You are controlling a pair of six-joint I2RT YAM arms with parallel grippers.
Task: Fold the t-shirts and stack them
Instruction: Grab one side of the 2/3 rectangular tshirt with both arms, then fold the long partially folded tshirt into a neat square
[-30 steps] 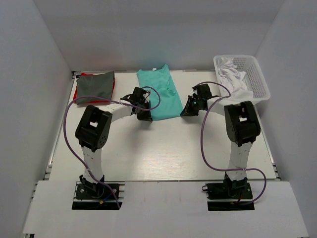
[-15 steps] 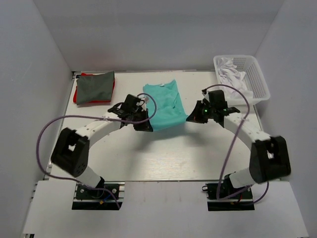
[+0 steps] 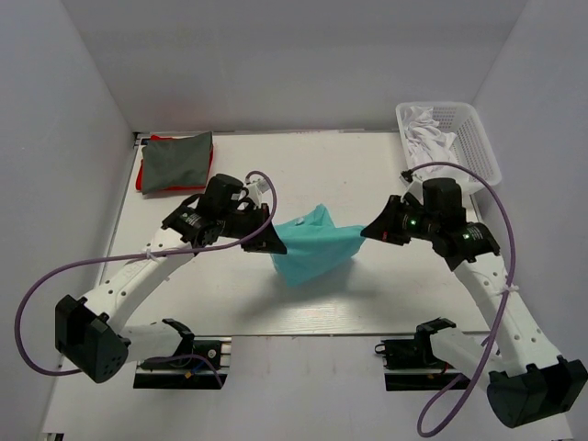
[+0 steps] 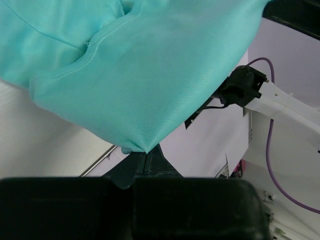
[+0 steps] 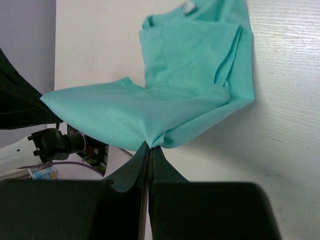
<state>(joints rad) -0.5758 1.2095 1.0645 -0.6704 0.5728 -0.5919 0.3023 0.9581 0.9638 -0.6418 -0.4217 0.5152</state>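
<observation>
T-shirt [image 3: 312, 253], mint-teal, hangs between left gripper [image 3: 275, 245] and right gripper [image 3: 365, 231], both clamped on its edges.

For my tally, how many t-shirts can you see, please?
3: teal shirt held between left claw and right claw; grey shirt far left, atop a red shirt. The basket may hide more.

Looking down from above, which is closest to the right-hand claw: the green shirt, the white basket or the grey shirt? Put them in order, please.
Seen from above, starting from the right gripper:
1. green shirt: pinched in the gripper, mid-table.
2. white basket: far right corner.
3. grey shirt: far left corner.
</observation>
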